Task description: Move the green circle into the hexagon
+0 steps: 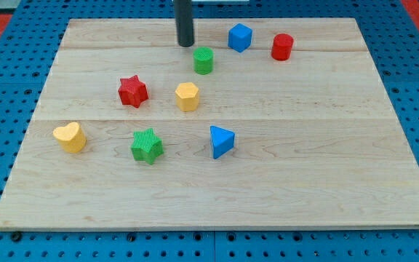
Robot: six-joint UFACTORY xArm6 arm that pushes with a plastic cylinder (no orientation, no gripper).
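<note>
Just below-right of my tip (186, 45), a bare rod with no jaws to open or close, sits the green circle (204, 60), well apart from the yellow hexagon (187, 96), so the push remains undone.

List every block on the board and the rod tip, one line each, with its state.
my tip: down at the board, just up-left of the green circle, apart from it
green circle: upright, not touching the hexagon
yellow hexagon: upright, alone
red star: flat, alone
blue cube: alone
red cylinder: upright
yellow heart: flat
green star: flat
blue triangle: flat
</note>
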